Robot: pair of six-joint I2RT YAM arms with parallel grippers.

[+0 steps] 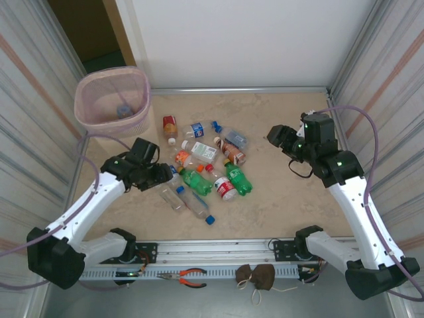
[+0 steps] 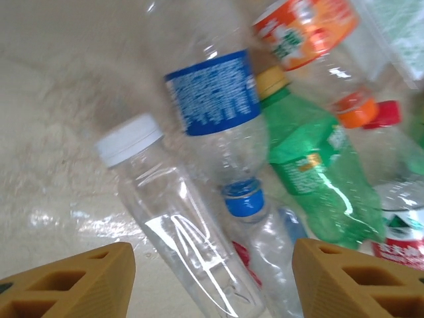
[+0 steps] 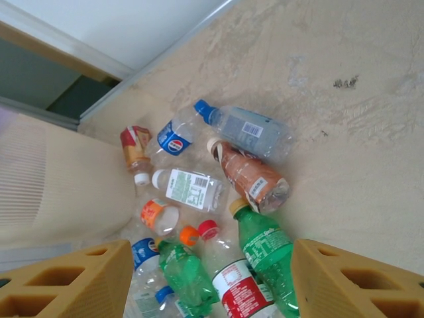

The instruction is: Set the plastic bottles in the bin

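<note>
Left claw point(image 2: 212, 268) mostly cropped; white-capped bottle point(image 2: 159, 212) base cut off.

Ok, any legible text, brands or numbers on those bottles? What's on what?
Nothing reads cleanly enough to quote.
Blue-label bottle: fine white print, too small.
Orange-label bottle: white lettering, blurred.
Green bottle: label blurred.
White-label bottle: green print, too small.
Emblem bottle: round red-white-blue logo, no legible letters.
Red-label bottle: white lettering, blurred.
</note>
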